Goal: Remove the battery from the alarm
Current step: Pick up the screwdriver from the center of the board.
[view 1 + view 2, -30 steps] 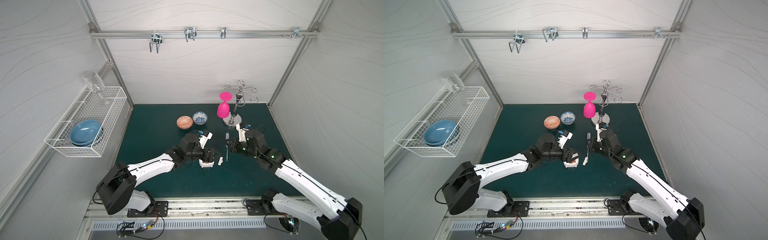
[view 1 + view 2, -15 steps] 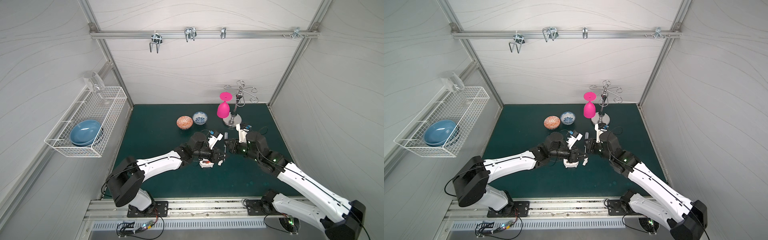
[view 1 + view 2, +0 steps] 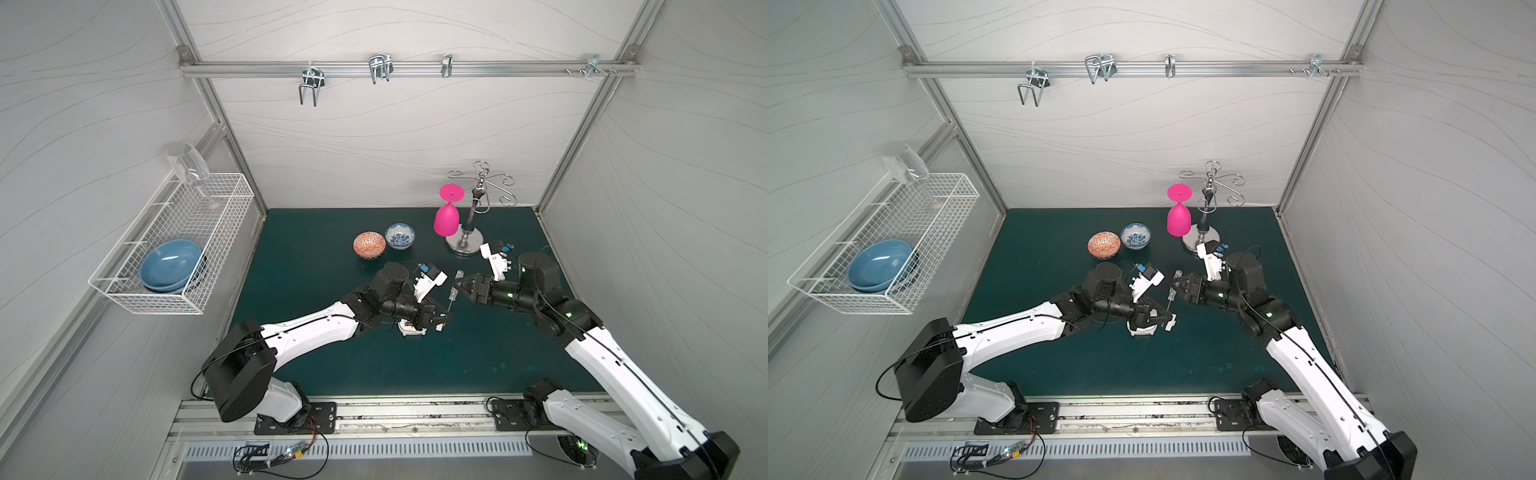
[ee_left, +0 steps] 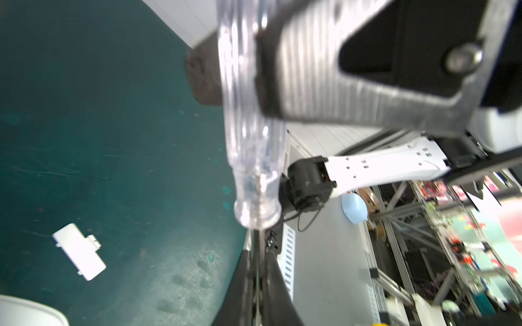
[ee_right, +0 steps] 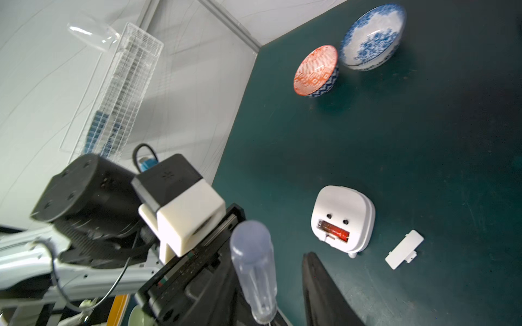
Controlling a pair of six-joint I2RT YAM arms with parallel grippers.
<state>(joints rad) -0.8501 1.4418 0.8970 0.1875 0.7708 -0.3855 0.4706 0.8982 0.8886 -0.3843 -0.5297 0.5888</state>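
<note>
The white alarm [image 5: 343, 209] lies back up on the green mat, with the red-orange battery [image 5: 334, 232] sitting in its open recess. Its white cover [image 5: 404, 249] lies loose beside it. In both top views the alarm [image 3: 411, 330] [image 3: 1142, 331] is partly under my left gripper [image 3: 446, 314] [image 3: 1169, 318], and the battery is hidden. That gripper [image 4: 258, 254] is shut on the metal shaft of the clear-handled screwdriver [image 4: 254, 141] [image 3: 456, 280]. My right gripper [image 3: 456, 286] [image 5: 271, 262] is open, its fingers [image 5: 316, 282] standing either side of the screwdriver handle [image 5: 252, 262].
An orange patterned bowl [image 3: 369, 245] and a blue-and-white bowl [image 3: 400, 235] stand behind the alarm. At the back right are a pink glass [image 3: 447, 216] and a metal stand [image 3: 469, 241]. A wire basket [image 3: 174, 249] holding a blue bowl hangs on the left wall.
My left gripper moved right from over the alarm to the screwdriver and shut on its shaft. My right gripper, which was holding the handle, has opened.
</note>
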